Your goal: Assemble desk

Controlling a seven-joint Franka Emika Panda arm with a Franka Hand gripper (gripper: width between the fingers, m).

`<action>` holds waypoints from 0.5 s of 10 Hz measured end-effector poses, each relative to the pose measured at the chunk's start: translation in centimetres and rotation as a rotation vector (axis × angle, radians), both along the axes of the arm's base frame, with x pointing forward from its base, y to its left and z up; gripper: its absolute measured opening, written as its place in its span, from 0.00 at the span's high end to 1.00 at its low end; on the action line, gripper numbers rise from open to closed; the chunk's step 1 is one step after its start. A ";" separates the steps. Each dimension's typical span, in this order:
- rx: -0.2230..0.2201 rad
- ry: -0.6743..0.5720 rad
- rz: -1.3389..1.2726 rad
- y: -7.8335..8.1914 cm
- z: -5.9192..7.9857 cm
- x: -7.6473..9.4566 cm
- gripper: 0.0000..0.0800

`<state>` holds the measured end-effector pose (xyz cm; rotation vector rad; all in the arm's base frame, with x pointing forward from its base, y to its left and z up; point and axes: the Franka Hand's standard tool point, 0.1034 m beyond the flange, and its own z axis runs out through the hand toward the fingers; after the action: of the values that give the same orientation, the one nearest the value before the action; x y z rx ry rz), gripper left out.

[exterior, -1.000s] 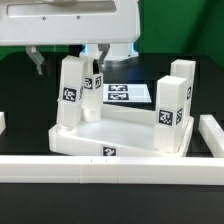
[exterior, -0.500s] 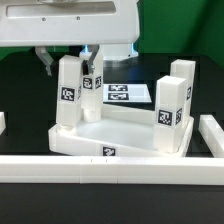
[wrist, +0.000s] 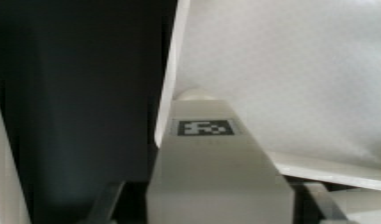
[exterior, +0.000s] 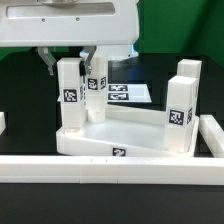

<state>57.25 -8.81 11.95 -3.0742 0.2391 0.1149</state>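
In the exterior view, the desk top (exterior: 125,135) lies on the black table (exterior: 25,95) with tagged legs (exterior: 70,95) standing upright; the gripper (exterior: 92,62) clamps a front leg (exterior: 96,95); the marker board (exterior: 130,93) lies behind.

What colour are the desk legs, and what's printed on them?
The legs are white, each with a black-and-white square tag; the exterior view shows this best.
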 end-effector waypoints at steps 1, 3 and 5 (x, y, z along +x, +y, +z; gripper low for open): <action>-0.006 0.005 -0.087 0.1 -0.1 0.0 0.63; -0.022 0.014 -0.320 0.6 -0.4 -0.1 0.63; -0.016 0.029 -0.593 0.7 -0.4 -0.1 0.63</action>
<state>57.13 -8.12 11.55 -2.8677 1.1288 0.1267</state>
